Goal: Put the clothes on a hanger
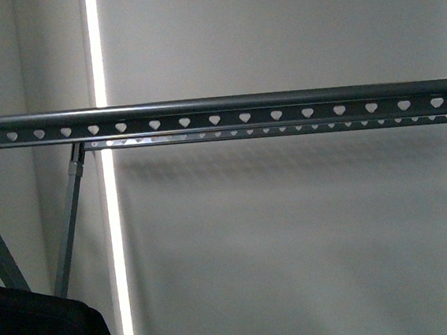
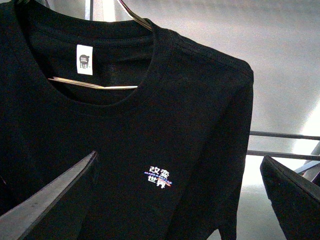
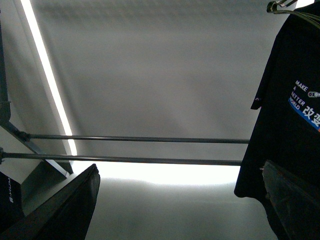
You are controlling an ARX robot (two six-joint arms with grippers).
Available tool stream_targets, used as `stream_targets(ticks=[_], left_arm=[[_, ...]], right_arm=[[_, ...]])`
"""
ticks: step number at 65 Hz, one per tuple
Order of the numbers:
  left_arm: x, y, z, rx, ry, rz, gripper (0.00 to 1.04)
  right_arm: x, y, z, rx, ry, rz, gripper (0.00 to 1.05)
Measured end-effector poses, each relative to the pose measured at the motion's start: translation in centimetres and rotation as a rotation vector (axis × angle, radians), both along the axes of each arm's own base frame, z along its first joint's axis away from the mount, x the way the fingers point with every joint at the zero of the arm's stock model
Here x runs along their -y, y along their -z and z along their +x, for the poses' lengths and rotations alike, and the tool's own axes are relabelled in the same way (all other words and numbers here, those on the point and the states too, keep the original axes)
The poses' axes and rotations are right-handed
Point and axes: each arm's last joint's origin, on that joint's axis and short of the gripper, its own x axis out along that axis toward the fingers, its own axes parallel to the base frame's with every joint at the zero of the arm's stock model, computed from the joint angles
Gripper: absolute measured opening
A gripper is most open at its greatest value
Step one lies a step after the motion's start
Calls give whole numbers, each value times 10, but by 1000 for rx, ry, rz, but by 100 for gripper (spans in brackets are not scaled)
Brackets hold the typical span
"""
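The T-shirt (image 2: pixel 150 130) is black with short sleeves and a round neck. It is on a thin metal hanger (image 2: pixel 95 85). One shiny bar of the hanger shows inside the neck hole. A small white tag (image 2: pixel 84 59) is sewn inside the back of the neck, and it reads "3XL".

On the chest is a small print (image 2: pixel 159 177) of white Chinese letters with a blue and red stripe through them. In the right wrist view, a bigger print (image 3: pixel 306 100) shows on the shirt. It says "MAKE A BETTER WORLD" in white, with a blue stripe and more white Chinese letters beside the words.

In that view the shirt hangs down on the right side, and the hanger's hook (image 3: pixel 280 6) pokes out at the top. I cannot tell what the hook hangs on. In the front view, only a black corner of the shirt (image 1: pixel 41 331) shows, low on the left.

A long gray rail (image 1: pixel 217 105) runs from left to right across the front view. It has a row of little heart-shaped holes. A second rail sits just behind it, and slanted gray legs (image 1: pixel 70 222) go down on the left.

The left gripper (image 2: pixel 180 156) faces the front of the shirt. Its fingers (image 2: pixel 50 200) are spread wide and grip nothing. The right gripper (image 3: pixel 181 165) has its fingers (image 3: pixel 60 210) wide apart too, with nothing between them.
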Motion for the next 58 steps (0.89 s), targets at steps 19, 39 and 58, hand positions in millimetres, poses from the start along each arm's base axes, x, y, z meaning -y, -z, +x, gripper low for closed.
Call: stream_targets(ticks=[19, 39, 58], left_arm=[[0, 0, 0, 0, 0, 0, 98], [25, -30, 11, 20, 121, -166, 98], [54, -91, 83, -142, -337, -373, 98]], right_arm=[[0, 0, 0, 0, 0, 0, 97], [0, 0, 0, 0, 0, 0, 97], [0, 0, 0, 0, 0, 0, 97]])
